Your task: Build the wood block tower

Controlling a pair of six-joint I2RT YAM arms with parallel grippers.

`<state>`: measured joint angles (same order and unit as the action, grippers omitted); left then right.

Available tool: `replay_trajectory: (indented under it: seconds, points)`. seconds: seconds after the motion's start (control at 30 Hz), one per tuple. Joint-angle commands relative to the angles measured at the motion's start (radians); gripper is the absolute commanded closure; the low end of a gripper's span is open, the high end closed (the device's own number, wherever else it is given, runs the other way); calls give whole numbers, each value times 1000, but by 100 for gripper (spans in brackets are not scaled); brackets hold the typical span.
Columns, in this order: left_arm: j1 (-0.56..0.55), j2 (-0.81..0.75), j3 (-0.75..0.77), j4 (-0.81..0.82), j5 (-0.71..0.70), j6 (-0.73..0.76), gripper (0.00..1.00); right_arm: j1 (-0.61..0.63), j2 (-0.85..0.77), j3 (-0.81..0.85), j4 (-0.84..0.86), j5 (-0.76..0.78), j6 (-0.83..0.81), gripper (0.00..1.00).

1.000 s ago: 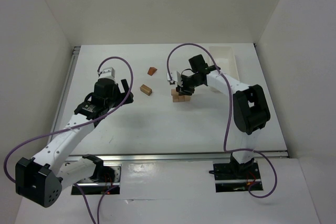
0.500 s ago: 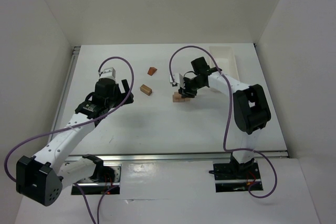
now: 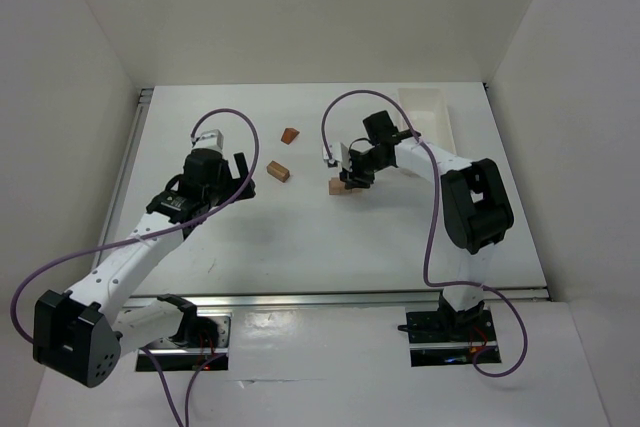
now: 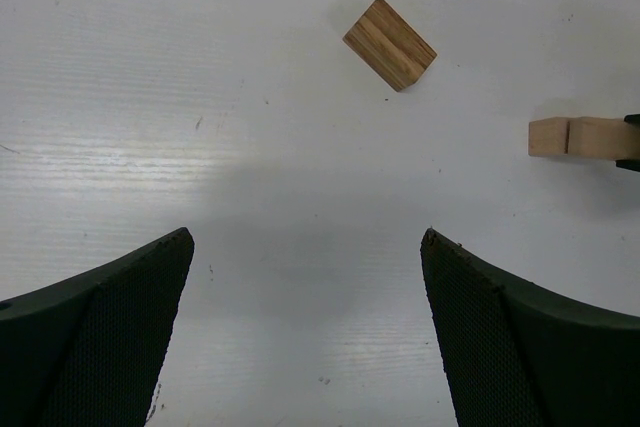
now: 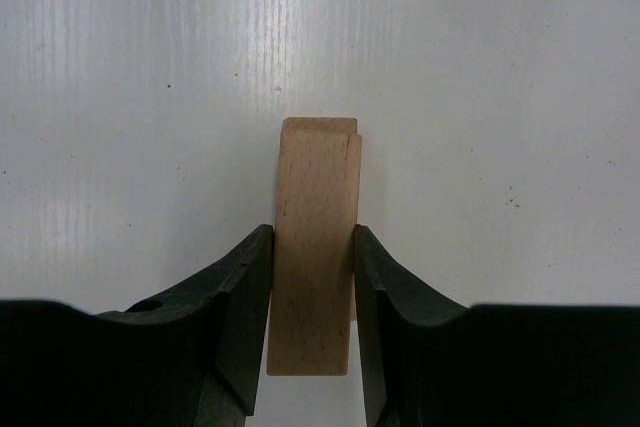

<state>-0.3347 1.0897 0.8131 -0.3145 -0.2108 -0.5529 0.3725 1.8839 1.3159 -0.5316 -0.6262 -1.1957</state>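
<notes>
Right pincer [image 5: 312, 282] is clamped on a light-tan block [image 5: 316, 197] atop the wood block tower [image 3: 341, 187], sitting roughly centre frame on the desk [image 3: 300, 237]. Left pincer [image 4: 306, 287] hangs wide open, centre-left.

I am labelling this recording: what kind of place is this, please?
Probably a robot test cell in a laboratory: a white table boxed in by plain white walls, a left arm and a right arm bolted at its near edge, and small wooden blocks.

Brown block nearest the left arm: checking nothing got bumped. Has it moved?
No. The brown block lies where it did, same gap to the white tray.
</notes>
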Motion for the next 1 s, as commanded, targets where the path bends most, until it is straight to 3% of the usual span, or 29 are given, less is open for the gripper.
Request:
replay_trajectory:
  seconds: [0.0, 0.97]
  points:
    - [6, -2, 8, 9, 10, 11, 0, -9, 3, -9, 48, -33, -15, 87]
    - [6, 53, 17, 9, 28, 21, 0, -30, 34, -6, 38, -102, -62, 83]
